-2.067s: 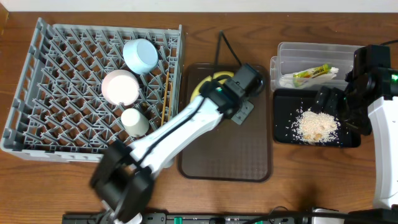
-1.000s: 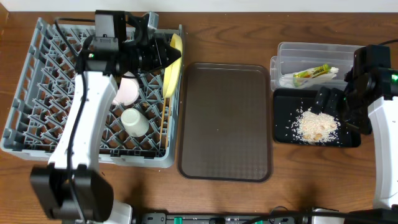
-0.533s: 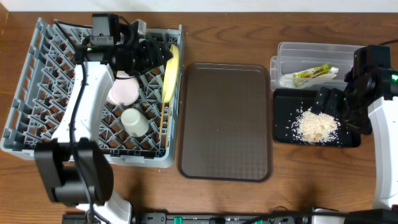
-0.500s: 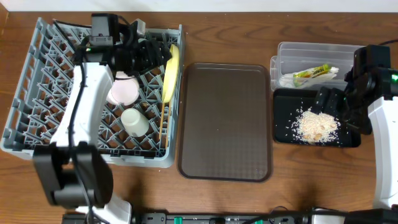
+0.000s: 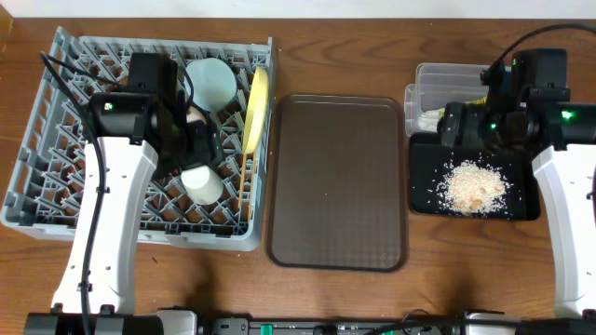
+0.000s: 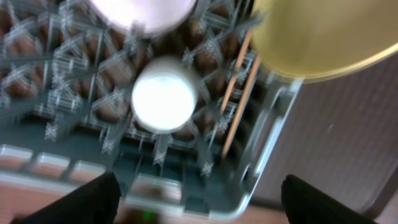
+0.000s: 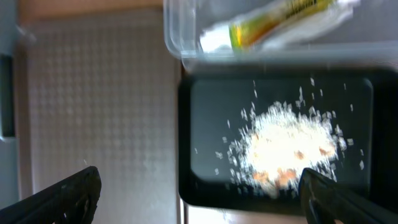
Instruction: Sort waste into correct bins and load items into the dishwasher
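Observation:
The dishwasher (image 5: 56, 200) is a grey peg rack at the left. A pale-yellow plate (image 5: 254, 110) stands on edge by its right wall. In it are also a light-blue bowl (image 5: 212, 82), a white cup (image 5: 200, 183) and wooden chopsticks (image 5: 245, 172). My left gripper (image 5: 203, 147) hangs open over the cup (image 6: 163, 102), holding nothing; the white bowl (image 6: 140, 12) shows beyond it. My right gripper (image 7: 202, 199) is open and empty above the black tray (image 5: 424, 191) with rice scraps (image 5: 473, 186). The clear tub (image 5: 438, 74) holds the wrapper (image 7: 283, 15) and the napkin (image 7: 214, 40).
A brown serving tray (image 5: 337, 181) lies bare between the rack and the bins. Bare wooden table (image 5: 372, 298) runs along the front edge. The right arm (image 5: 559, 177) stands over the table's right side.
My left gripper opened and let go of the plate, which stays on edge in the rack. The left arm drew back over the cup. The right arm swung left over the bins.

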Tool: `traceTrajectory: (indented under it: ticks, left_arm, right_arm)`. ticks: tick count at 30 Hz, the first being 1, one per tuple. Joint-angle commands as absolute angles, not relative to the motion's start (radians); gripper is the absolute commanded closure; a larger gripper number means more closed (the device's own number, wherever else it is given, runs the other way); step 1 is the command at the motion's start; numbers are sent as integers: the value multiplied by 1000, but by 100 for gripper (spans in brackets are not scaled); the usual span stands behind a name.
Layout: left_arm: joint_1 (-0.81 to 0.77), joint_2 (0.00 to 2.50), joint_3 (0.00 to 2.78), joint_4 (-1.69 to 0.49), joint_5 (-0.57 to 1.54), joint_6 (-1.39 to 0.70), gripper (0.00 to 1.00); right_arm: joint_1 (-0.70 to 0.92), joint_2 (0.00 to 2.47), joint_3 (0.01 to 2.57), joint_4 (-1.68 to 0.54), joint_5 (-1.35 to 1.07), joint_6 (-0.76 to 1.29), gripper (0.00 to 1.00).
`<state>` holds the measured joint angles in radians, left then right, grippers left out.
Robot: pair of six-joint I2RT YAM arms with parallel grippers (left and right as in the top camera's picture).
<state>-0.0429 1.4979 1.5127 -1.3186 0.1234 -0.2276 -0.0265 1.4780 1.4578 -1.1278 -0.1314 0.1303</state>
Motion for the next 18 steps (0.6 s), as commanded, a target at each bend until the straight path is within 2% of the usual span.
traceTrajectory:
  ticks: [1, 6, 13, 18]
  left_arm:
    - [-43, 1480, 1501, -1381, 88, -215, 14]
    - [-43, 1354, 1401, -1355, 89, -215, 13]
    - [-43, 931, 1074, -1063, 89, -211, 9]
    - [-43, 706, 978, -1039, 88, -211, 8]
  right_arm:
    - [-19, 1457, 1463, -1188, -117, 103, 1]
    - [-19, 1329, 1364, -1168, -117, 103, 1]
    - [-19, 812, 979, -943, -63, 104, 1]
    - [-19, 563, 925, -1025, -49, 104, 1]
